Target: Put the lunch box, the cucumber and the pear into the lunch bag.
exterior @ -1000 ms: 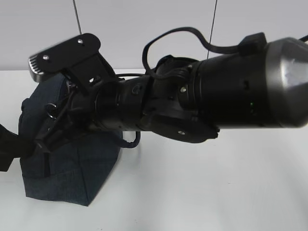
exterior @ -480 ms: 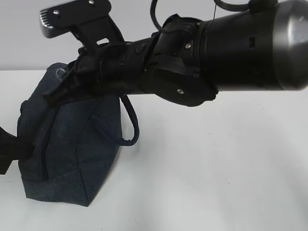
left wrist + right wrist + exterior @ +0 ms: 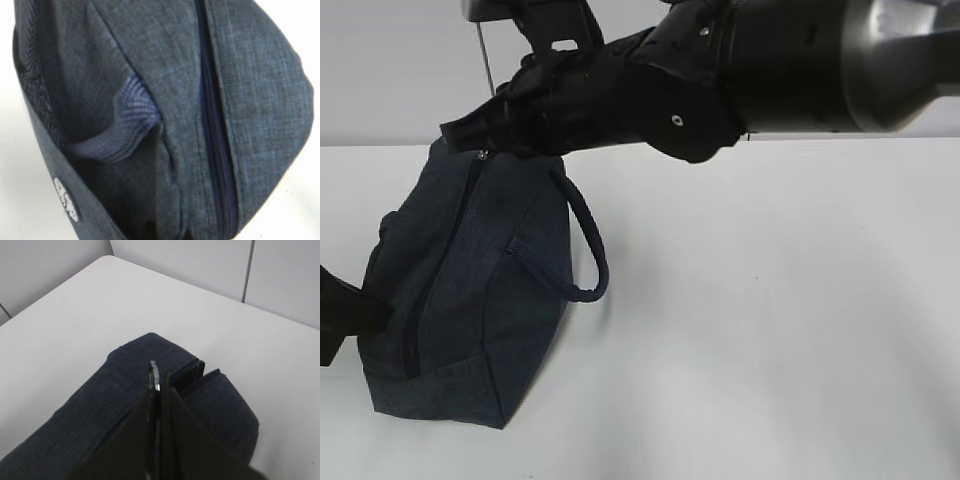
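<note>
Since a second ago the right arm has swung up toward 12 o'clock, uncovering the lunch bag point(image 3: 470, 290), which sits at 9 o'clock on the white table point(image 3: 770, 330), zipper point(image 3: 212, 125) closed along most of its length. Right gripper point(image 3: 157, 385) is clamped on the metal ring pull point(image 3: 154, 374). Left gripper point(image 3: 340, 315) is closed at the bag's end; whether it grips the fabric cannot be told.

The lunch bag point(image 3: 460, 290) is hiding its contents behind the mostly closed zipper point(image 3: 215, 145), and the left gripper point(image 3: 345, 315) is running off the frame's edge.
</note>
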